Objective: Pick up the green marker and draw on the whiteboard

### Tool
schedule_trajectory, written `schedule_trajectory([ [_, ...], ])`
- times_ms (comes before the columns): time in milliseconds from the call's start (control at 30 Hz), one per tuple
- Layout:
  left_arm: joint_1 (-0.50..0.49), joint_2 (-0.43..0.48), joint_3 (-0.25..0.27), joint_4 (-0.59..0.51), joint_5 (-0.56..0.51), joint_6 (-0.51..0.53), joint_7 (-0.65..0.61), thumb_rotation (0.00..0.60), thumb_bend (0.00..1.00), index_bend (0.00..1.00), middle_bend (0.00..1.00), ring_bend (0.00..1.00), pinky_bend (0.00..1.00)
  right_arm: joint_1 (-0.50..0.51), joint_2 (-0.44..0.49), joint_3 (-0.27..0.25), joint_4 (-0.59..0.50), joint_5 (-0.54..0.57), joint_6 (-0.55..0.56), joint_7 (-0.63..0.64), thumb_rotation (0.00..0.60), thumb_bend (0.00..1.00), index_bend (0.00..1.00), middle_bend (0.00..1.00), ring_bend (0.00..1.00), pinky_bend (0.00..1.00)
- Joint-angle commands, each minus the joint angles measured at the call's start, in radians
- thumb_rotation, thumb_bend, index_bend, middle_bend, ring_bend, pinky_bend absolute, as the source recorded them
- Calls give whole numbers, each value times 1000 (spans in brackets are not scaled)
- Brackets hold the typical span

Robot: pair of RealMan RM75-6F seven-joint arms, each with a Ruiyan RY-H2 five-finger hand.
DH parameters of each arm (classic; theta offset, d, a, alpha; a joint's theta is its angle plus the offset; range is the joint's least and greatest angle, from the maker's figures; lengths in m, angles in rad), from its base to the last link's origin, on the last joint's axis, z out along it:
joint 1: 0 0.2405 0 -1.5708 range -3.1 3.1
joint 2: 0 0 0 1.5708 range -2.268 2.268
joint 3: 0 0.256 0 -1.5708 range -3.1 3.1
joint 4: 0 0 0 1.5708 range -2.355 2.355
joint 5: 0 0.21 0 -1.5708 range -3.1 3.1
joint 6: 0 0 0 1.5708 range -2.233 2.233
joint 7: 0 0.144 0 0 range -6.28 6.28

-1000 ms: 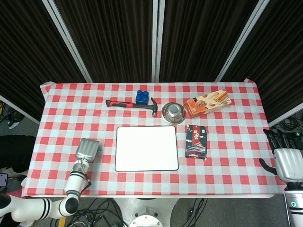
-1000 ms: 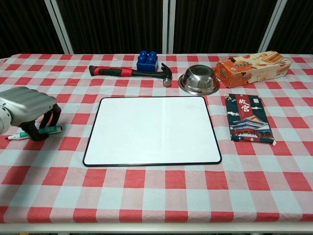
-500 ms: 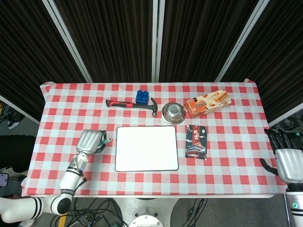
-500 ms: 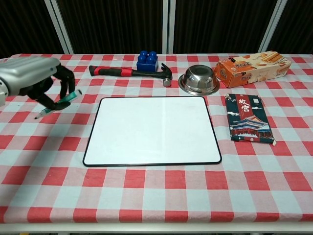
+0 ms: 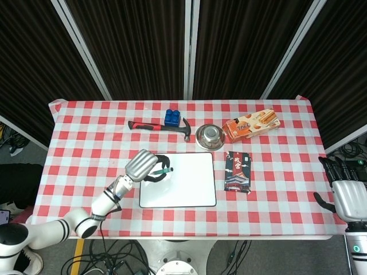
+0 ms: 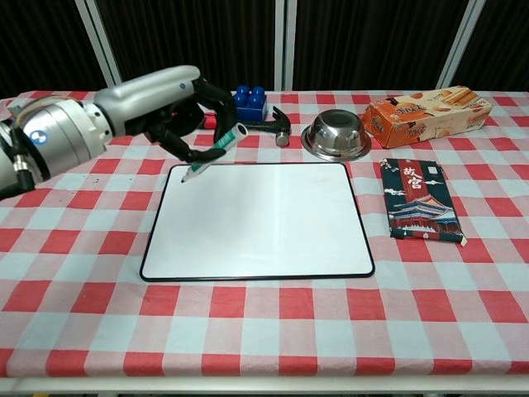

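My left hand (image 5: 143,165) (image 6: 178,106) grips the green marker (image 6: 213,153) (image 5: 161,171) and holds it tilted, tip down, over the far left corner of the whiteboard (image 6: 258,220) (image 5: 186,180). The tip hangs just above the white surface; contact cannot be told. The board is blank, with a black rim. My right hand (image 5: 346,192) hangs off the table's right edge in the head view, fingers apart and holding nothing.
Behind the board lie a red-handled hammer (image 6: 223,122), a blue block (image 6: 250,102), a steel bowl (image 6: 335,135) and an orange biscuit box (image 6: 426,115). A dark packet (image 6: 419,199) lies to the board's right. The tablecloth (image 6: 264,331) is red-and-white checked.
My left hand has lifted the green marker off the cloth at the left and carried it right to the board's far left corner. The right hand has stayed put.
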State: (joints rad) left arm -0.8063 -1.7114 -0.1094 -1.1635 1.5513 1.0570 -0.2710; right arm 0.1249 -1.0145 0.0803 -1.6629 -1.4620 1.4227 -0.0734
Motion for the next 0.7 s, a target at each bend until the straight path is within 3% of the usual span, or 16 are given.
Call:
schedule_trajectory([
  [33,-14,-27,10,35,0,-27,-7,600,400,541,557,796,908,-1,-1,-1,3,3,-2,3,600,155,48,115,30,136],
  [700,-6,-91,54,149,-12,-63,-32,600,401,541,557,795,894,15,-16,0,13,8,-29,6,600,155,48,115,30,136],
])
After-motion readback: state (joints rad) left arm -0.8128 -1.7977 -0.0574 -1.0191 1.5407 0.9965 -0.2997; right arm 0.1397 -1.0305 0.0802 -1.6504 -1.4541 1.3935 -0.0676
